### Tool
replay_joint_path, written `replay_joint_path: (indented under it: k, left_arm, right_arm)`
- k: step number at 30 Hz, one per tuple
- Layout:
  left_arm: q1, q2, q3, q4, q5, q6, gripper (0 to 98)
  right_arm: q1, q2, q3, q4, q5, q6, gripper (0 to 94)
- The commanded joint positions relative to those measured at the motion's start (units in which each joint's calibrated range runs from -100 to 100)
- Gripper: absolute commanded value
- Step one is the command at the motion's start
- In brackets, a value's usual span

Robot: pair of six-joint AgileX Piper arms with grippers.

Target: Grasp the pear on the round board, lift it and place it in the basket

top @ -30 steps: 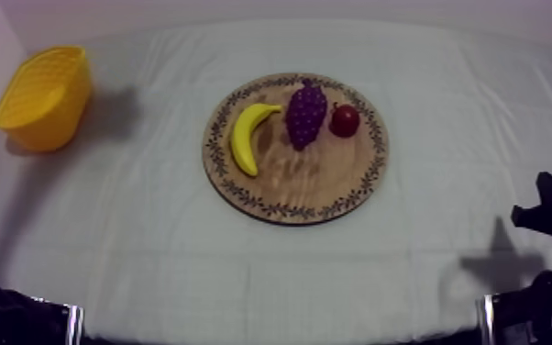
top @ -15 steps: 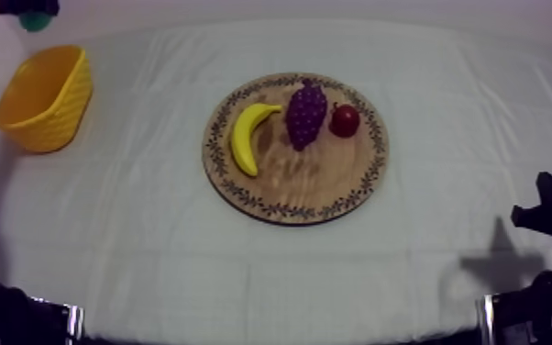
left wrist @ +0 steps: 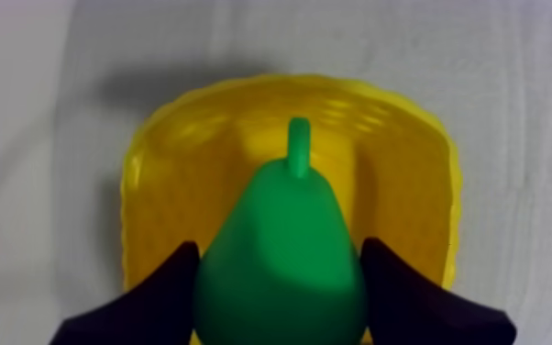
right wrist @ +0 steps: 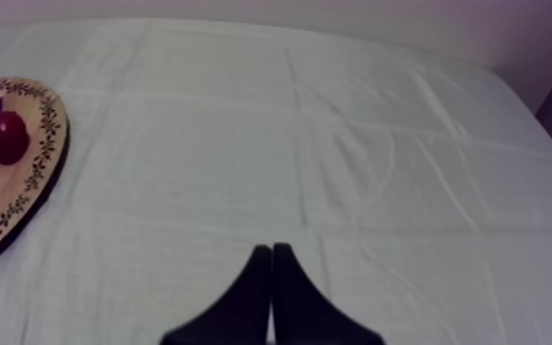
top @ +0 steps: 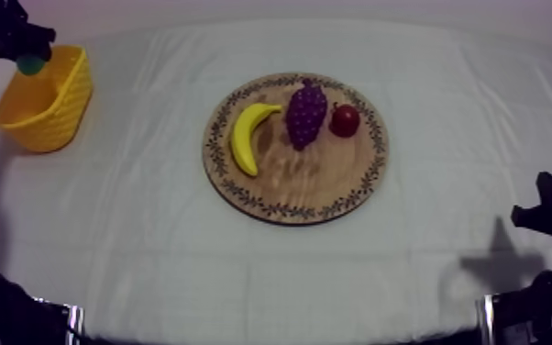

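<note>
My left gripper [top: 25, 53] hangs over the far rim of the yellow basket [top: 55, 108] at the table's far left, shut on the green pear [top: 30, 65]. In the left wrist view the pear [left wrist: 284, 266] sits between my two black fingers [left wrist: 156, 294], stem up, directly above the basket's hollow [left wrist: 399, 174]. The round wooden board [top: 307, 183] lies mid-table with a banana [top: 246, 136], a bunch of grapes [top: 304, 114] and a small red fruit [top: 344, 120] on it. My right gripper [right wrist: 270, 266] rests low at the right, fingers together as a narrow wedge, holding nothing.
Open cloth lies between the basket and the board. In the right wrist view the board's rim [right wrist: 41, 174] with the small red fruit [right wrist: 8, 135] sits off to the side of the right fingers. My right arm [top: 546, 216] rests at the table's right edge.
My left gripper has come down and forward with the pear, from beyond the basket's far corner to just over its rim. The right arm has not moved.
</note>
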Motion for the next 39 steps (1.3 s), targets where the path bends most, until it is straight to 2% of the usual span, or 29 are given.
replay_joint_path:
  k: [1,5,8,12,15,23,27,30,36,39]
  left_arm:
    - [-0.21,-0.46,0.50,0.05,-0.18,0.05,64.2]
    - [-0.50,-2.85,2.44,0.20,-0.67,-0.12,78.0]
    - [-0.58,-6.19,4.92,0.65,-1.27,-0.32,83.6]
    - [-0.05,-13.25,9.38,1.13,-1.64,-0.19,86.0]
    - [1.09,-21.34,14.03,1.24,-2.88,0.72,83.9]
    - [5.75,-47.02,28.42,0.16,-7.99,5.59,67.3]
    - [6.96,-58.69,35.01,0.11,-8.87,7.03,56.7]
    - [7.39,-66.70,40.76,0.12,-10.46,7.83,45.6]
    - [7.84,-80.21,52.53,0.04,-14.89,9.45,17.0]
    - [7.82,-86.44,59.72,0.56,-18.13,9.88,9.7]
  right_arm:
    - [0.00,0.00,0.00,0.01,-0.02,-0.01,0.4]
    - [0.00,0.00,0.00,0.01,-0.02,-0.01,0.4]
    - [0.00,0.00,0.00,0.01,-0.02,-0.01,0.4]
    - [0.00,0.00,0.00,0.01,-0.02,-0.01,0.4]
    - [0.00,0.00,0.00,0.01,-0.02,-0.01,0.4]
    - [0.00,0.00,0.00,0.01,-0.02,-0.01,0.4]
    - [0.00,0.00,0.00,0.01,-0.02,-0.01,0.4]
    - [0.00,0.00,0.00,0.01,-0.02,-0.01,0.4]
    - [0.00,0.00,0.00,0.01,-0.02,-0.01,0.4]
    - [0.00,0.00,0.00,0.01,-0.02,-0.01,0.4]
